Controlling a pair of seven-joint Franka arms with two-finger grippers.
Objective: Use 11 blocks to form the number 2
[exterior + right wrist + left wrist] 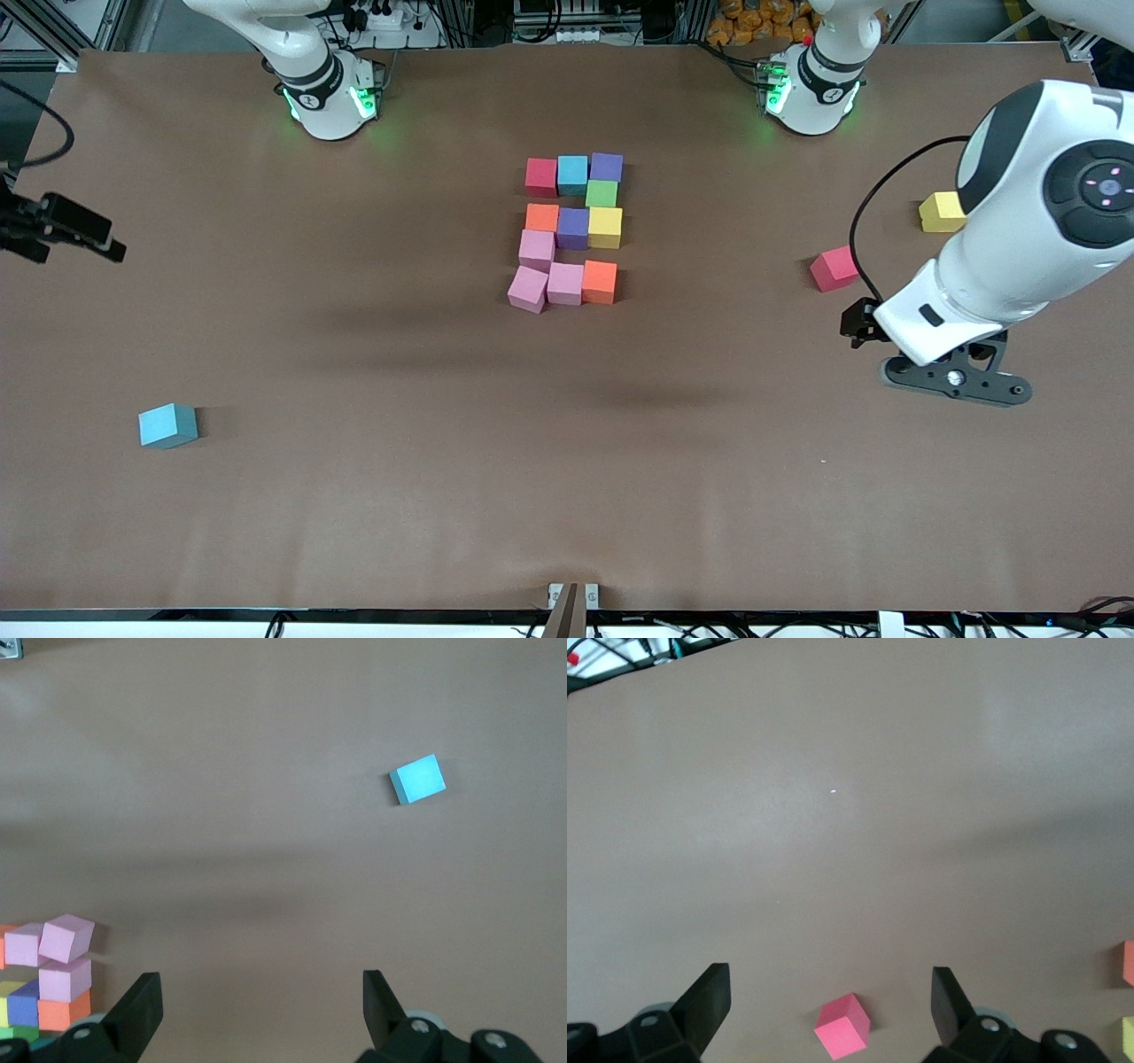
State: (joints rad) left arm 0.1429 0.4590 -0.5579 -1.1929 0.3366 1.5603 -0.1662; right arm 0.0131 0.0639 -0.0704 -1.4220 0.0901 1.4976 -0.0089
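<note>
the front view alone takes in the whole brown paper-covered worktop [354, 496] and the number 2 [570, 232], a blocky digit of small matte foam cubes at mid-worktop. its long axis runs from the robots' bases toward the front camera. the row nearest the bases is red, light blue and purple; a green cube [601, 192] sits under the purple one; then orange, purple, yellow; a pink cube [536, 249]; then a row of pink, pink and orange nearest the camera. its corner pink cube [528, 289] sits skewed.

three loose cubes lie well apart from the digit: a light blue foam cube [167, 425] toward the right arm's end, and a pinkish-red foam cube [834, 269] and a yellow foam cube [941, 212] toward the left arm's end.

the left wrist view shows the left claw [831, 997] with fingers apart, above the pinkish-red cube [842, 1026]. the right wrist view shows the right claw [262, 997] likewise spread over bare worktop, with the loose light blue cube [418, 779] ahead and the digit's pink end [55, 957] at the edge.
</note>
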